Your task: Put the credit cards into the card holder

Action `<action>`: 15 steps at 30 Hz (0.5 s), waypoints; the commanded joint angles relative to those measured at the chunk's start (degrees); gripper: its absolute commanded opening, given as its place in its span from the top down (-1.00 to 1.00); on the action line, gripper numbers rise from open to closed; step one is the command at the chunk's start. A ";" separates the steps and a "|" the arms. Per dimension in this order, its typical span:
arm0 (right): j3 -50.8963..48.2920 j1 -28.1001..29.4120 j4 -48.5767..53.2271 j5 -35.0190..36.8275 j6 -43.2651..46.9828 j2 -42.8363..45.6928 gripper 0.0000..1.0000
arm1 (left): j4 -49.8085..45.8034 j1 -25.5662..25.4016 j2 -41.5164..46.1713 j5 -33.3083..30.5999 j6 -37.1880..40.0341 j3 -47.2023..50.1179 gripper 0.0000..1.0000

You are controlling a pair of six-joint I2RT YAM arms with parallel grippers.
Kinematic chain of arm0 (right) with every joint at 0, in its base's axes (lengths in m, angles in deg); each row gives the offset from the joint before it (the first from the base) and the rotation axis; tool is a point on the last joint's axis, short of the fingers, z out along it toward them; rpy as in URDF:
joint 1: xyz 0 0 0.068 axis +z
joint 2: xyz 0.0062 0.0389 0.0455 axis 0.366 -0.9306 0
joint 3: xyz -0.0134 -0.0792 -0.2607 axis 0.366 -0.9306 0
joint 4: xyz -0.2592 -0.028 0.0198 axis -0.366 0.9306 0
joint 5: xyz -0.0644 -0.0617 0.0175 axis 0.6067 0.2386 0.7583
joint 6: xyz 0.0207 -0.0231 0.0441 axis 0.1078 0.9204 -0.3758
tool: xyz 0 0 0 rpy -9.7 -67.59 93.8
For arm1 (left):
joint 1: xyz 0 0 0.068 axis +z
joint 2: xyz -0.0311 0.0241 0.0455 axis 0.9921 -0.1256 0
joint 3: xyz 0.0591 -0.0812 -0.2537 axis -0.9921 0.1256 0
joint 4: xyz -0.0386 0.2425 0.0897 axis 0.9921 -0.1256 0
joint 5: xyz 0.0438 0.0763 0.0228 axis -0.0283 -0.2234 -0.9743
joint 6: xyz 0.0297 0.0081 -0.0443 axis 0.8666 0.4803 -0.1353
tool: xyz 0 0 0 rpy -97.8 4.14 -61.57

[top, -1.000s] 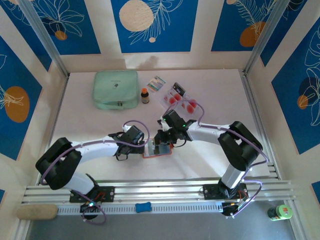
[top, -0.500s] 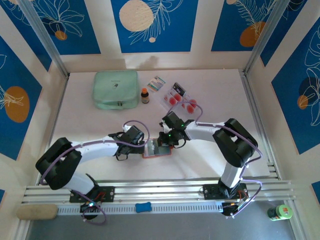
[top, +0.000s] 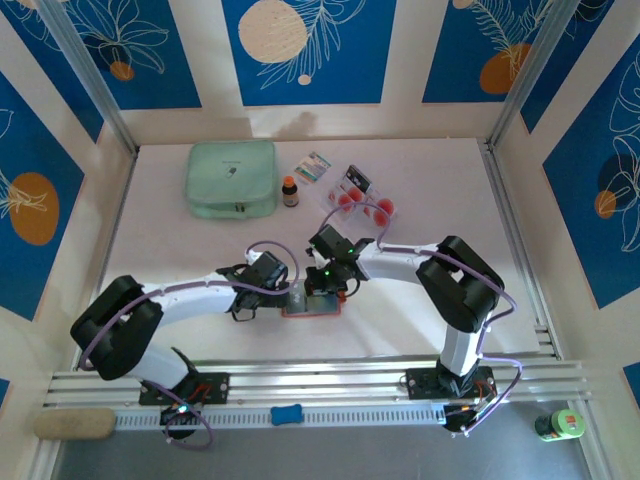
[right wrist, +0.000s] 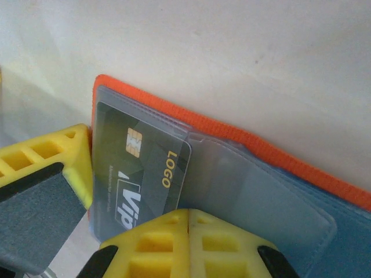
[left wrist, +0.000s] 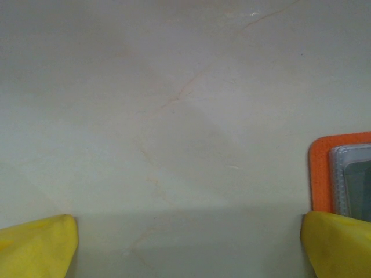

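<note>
The card holder [right wrist: 261,197] is receiving a credit card [right wrist: 142,168]: the right gripper [right wrist: 188,220], tips pressed together, is nudging it in; left gripper [left wrist: 188,246] gapes, empty.

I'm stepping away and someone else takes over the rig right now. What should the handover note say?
Left gripper: open, holding nothing, one finger beside the card holder.
Right gripper: shut, tips at the edge of a card.
That card lies at the holder's clear pocket; I cannot tell whether it is fully seated.
Other cards: loose pile at the back of the table.
Done: one card at the holder.
Left: seat it if needed, then fetch the rest.
</note>
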 commanded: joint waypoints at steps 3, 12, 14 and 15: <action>-0.06 0.65 3.59 1.84 1.72 4.51 1.00 | 2.16 0.60 2.83 0.57 0.66 0.77 -0.99; -1.97 1.20 3.24 2.47 0.81 7.16 1.00 | -0.58 1.44 9.30 -0.92 -0.32 3.54 -0.99; -2.01 1.54 2.80 2.42 0.45 6.59 1.00 | -0.64 1.42 9.41 -0.76 -0.62 4.15 -0.99; -2.01 1.75 2.57 2.29 0.21 6.27 1.00 | -0.58 1.43 9.35 -0.57 -0.77 4.55 -0.99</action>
